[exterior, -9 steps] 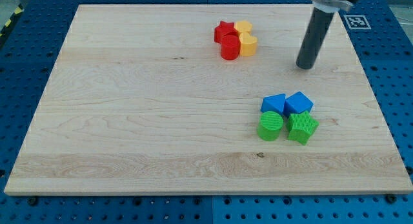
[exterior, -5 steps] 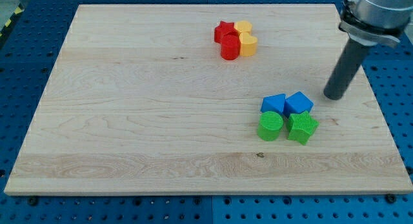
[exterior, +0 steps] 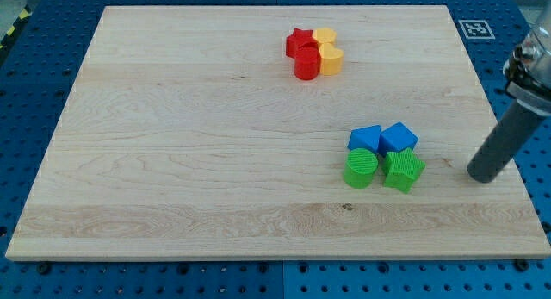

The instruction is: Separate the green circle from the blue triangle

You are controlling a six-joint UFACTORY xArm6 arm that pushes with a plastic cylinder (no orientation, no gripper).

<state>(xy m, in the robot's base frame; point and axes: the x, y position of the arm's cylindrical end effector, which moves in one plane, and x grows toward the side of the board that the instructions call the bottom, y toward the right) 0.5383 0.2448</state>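
Pale wooden board [exterior: 172, 144] resting on a blue perforated table [exterior: 34, 75] fills the view.

Nearest the view's bottom, right of centre, four blocks sit packed in a square. The green circle [exterior: 361, 169] is at the lower left of the group. Touching its right side is a green star [exterior: 403, 171]. Directly above the circle, edge against edge, is the blue triangle [exterior: 365, 138], and to that block's right a blue cube [exterior: 399, 138].

My tip [exterior: 482, 177] rests on the board at the view's right, well apart from the group and level with the two green blocks. No pincer exists on this arm; it ends in a plain dark rod leaning toward the view's upper right.

Farther off, near the view's top, sit a red star [exterior: 299, 42], a red cylinder [exterior: 307, 63], a yellow heart [exterior: 331, 59] and another yellow block [exterior: 325, 35], all touching.

The circle is round, so it has no long axis and faces no particular way; its flat top looks up.

To do this step well, I judge the tip should not push straight leftward, since the green star stands in the path. Better to circle round the group, enter the seam between circle and triangle, then push the circle toward the view's bottom left while the triangle stays put.
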